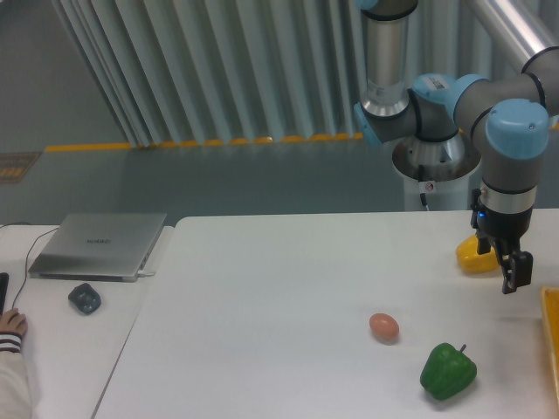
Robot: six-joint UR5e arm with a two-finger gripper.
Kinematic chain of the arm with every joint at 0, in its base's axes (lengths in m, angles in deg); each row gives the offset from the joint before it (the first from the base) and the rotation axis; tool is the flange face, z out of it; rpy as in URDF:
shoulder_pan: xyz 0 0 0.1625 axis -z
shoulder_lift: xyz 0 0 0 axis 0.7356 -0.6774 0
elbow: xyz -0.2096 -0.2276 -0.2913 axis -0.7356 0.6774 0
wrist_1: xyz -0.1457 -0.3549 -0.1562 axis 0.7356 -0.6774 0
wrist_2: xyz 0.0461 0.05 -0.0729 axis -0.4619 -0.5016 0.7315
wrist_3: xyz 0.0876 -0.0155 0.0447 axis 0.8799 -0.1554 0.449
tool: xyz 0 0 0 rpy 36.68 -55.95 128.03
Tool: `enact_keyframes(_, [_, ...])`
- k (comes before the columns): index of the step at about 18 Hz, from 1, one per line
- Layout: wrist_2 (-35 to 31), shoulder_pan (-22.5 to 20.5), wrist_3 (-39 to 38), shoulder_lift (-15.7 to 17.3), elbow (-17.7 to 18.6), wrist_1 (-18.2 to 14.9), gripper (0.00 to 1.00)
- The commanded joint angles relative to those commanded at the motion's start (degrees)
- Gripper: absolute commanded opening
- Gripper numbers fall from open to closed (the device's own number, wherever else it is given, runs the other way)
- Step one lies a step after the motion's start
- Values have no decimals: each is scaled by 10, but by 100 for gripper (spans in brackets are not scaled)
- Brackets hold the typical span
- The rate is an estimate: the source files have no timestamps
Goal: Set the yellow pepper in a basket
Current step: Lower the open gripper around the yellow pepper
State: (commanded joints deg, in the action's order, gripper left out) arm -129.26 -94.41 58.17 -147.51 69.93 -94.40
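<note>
The small glossy bright-yellow rounded pepper (472, 256) rested on the white tabletop (279, 288) near its right rear area, partly hidden behind the lower end of the grey-and-blue jointed robot arm (509, 148). The dark two-finger hand (514, 269) hung well above the table, in the view to the right of the pepper and slightly in front. Whether the hand touched the pepper could not be told. The fingers were apart, and the hand was open.

The yellow-orange plastic basket (551, 340) appeared only as a straight raised rim at the right edge, well apart from the pepper.

A brown egg (383, 326) and a glossy green bell pepper (448, 371) lay toward the front. A closed silver laptop (99, 245) lay on the left.
</note>
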Motion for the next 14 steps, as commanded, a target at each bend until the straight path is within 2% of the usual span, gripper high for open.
enact_keyframes(4, [-3,0,2,0,7,-4,100])
enact_keyframes(8, [-4,-1,-3,3,35,5,100])
enact_keyframes(14, [-2,-4,-1,21,61,4,100])
